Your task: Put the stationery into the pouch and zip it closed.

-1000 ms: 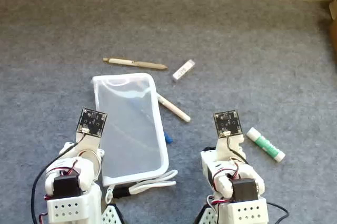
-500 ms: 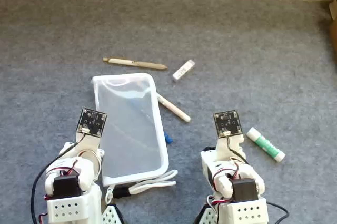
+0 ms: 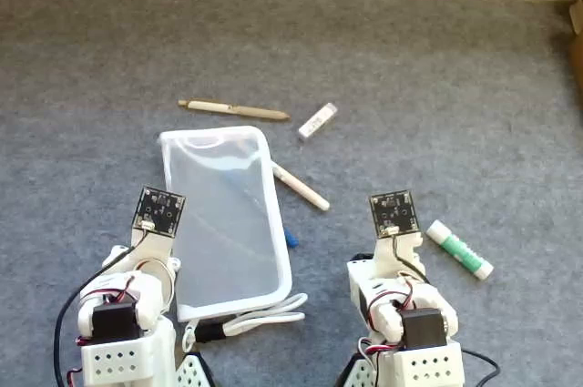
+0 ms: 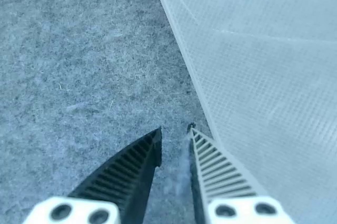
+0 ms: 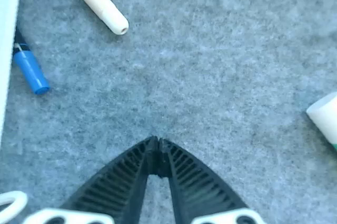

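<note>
Over the grey carpet (image 3: pixel 455 86) we go, and the pouch (image 3: pixel 228 223) lies flat in the middle, translucent white, its long side running away from the arms. A white cord (image 3: pixel 264 316) trails from its near end.

Beyond the far end lies the tan pen (image 3: pixel 235 110), crosswise and apart from the pouch, with a small white stick (image 3: pixel 317 120) just to its right. The cream pen (image 3: pixel 301 187) slants off the pouch's right edge, one end right against it. A blue pen (image 3: pixel 291 239) pokes out at that same edge (under the pouch or inside it, I cannot tell). Well off to the right sits the glue stick (image 3: pixel 460 249), white with a green band — alone on the carpet.

The left arm (image 3: pixel 137 296) sits at the pouch's near left corner. In its wrist view the left gripper (image 4: pixel 175 134) hangs low over the carpet with its fingers a narrow slit apart, nothing between them, and one tip right at the edge of the pouch (image 4: pixel 263 76).

The right arm (image 3: pixel 401 305) sits between pouch and glue stick. In its wrist view the right gripper (image 5: pixel 158 154) has its tips pressed together on nothing — bare carpet below. Ahead of it lie the cream pen (image 5: pixel 95 0) and the blue pen (image 5: pixel 29 66), the latter just beside the pouch (image 5: pixel 8 23). The glue stick (image 5: pixel 325 116) peeks in at the side, and a loop of the white cord (image 5: pixel 10 203) shows in the corner.
</note>
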`<action>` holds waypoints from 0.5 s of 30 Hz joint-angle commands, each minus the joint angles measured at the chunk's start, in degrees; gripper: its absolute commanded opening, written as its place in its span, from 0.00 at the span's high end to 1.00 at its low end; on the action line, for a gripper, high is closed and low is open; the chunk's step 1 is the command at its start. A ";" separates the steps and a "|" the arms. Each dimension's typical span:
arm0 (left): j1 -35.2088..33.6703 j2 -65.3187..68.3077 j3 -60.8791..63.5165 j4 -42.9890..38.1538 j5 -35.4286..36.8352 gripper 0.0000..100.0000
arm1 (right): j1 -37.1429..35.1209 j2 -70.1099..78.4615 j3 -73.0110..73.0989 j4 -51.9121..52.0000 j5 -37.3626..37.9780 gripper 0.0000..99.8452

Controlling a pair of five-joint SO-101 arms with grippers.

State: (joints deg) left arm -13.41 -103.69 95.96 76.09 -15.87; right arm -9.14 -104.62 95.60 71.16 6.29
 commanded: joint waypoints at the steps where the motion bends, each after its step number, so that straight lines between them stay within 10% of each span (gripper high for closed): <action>1: -0.66 -0.48 1.27 0.44 -0.26 0.90 | 0.66 -0.66 7.08 0.48 0.44 0.99; 15: -0.66 -0.48 1.27 0.44 -0.26 0.90 | 4.79 -0.66 7.08 -0.04 0.53 0.99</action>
State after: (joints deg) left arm -13.41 -103.69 95.96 76.09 -15.87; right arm -7.65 -104.62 95.60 71.16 6.29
